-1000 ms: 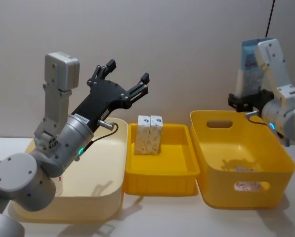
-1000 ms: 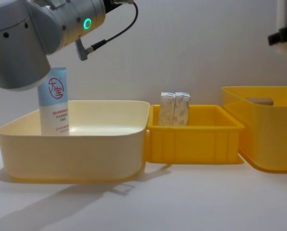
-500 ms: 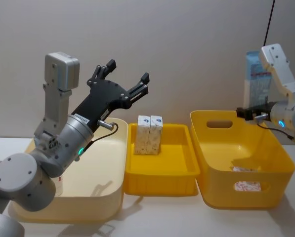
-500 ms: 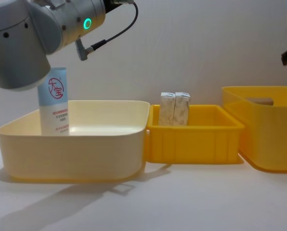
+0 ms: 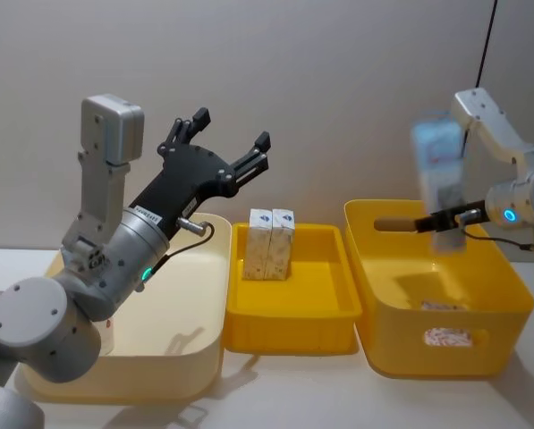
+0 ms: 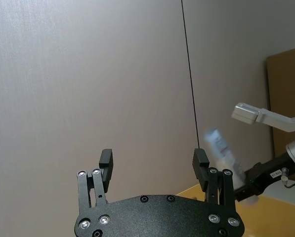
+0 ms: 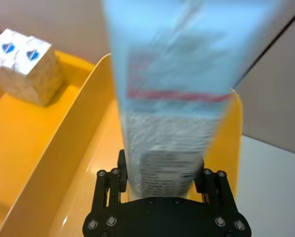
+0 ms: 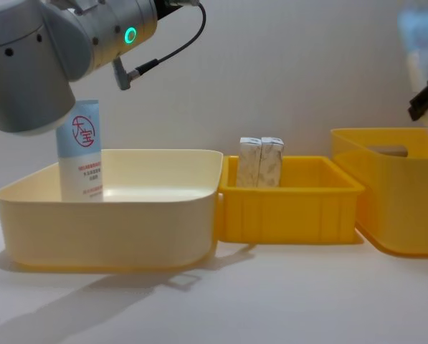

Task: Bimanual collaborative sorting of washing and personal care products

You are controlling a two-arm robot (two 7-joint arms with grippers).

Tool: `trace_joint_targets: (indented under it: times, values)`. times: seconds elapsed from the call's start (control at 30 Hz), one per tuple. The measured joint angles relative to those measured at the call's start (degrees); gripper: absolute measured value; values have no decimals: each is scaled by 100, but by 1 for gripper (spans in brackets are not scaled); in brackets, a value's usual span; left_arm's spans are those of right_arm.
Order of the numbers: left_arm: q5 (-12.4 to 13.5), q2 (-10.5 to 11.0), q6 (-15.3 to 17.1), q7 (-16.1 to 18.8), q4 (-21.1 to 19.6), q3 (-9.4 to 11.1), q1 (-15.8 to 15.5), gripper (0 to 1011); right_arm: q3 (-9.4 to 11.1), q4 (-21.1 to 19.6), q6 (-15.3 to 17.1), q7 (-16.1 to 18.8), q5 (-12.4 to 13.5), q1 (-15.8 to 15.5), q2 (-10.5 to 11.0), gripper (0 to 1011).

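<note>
The right tool (image 7: 162, 185) is opening around a pale blue tube (image 5: 438, 161), upright at the right of the head view above the deep yellow bin (image 5: 378, 295). The left tool (image 5: 231, 147), open and empty, waits at upper left, over the cream bin (image 5: 195, 357).

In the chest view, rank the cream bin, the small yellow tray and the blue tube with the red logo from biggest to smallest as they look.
1. Cream bin, widest and nearest the camera.
2. Small yellow tray.
3. Blue tube with the red logo, partly hidden behind the bin's wall.
</note>
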Motion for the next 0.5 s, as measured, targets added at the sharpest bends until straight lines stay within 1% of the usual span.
trace_joint_targets:
  times: [0.03, 0.07, 0.1, 0.13, 0.17, 0.2, 0.23, 0.27, 0.3, 0.37, 0.43, 0.47, 0.5]
  values:
    - [0, 1, 0, 0, 0, 0, 0, 1003, -54, 77, 32, 75, -4, 65, 7, 738]
    - [0, 0, 0, 0, 0, 0, 0, 1003, -93, 137, 61, 156, -9, 112, 9, 748]
    - [0, 1, 0, 0, 0, 0, 0, 1003, -176, 273, 122, 338, -23, 213, 12, 797]
    - [0, 0, 0, 0, 0, 0, 0, 1003, -280, 436, 165, 502, -34, 338, 12, 811]
    - [0, 0, 0, 0, 0, 0, 0, 1003, -280, 436, 165, 502, -34, 338, 12, 825]
    - [0, 1, 0, 0, 0, -1, 0, 1003, -366, 581, 215, 698, -51, 446, 10, 847]
    - [0, 0, 0, 0, 0, 0, 0, 1003, -414, 661, 220, 751, -56, 500, 7, 898]
    - [0, 1, 0, 0, 0, 0, 0, 1003, -457, 730, 243, 832, -67, 552, 4, 913]
    - [0, 0, 0, 0, 0, 0, 0, 1003, -538, 873, 271, 1009, -78, 650, -6, 959]
    - [0, 1, 0, 0, 0, 0, 0, 1003, -660, 1084, 308, 1220, -95, 803, -19, 1000]
    - [0, 1, 0, 0, 0, -1, 0, 1003, -751, 1242, 339, 1390, -110, 912, -28, 1001]
    - [0, 1, 0, 0, 0, 0, 0, 1003, -751, 1242, 339, 1390, -110, 912, -28, 1001]
    - [0, 0, 0, 0, 0, -1, 0, 1003, -802, 1338, 355, 1486, -117, 979, -36, 1001]
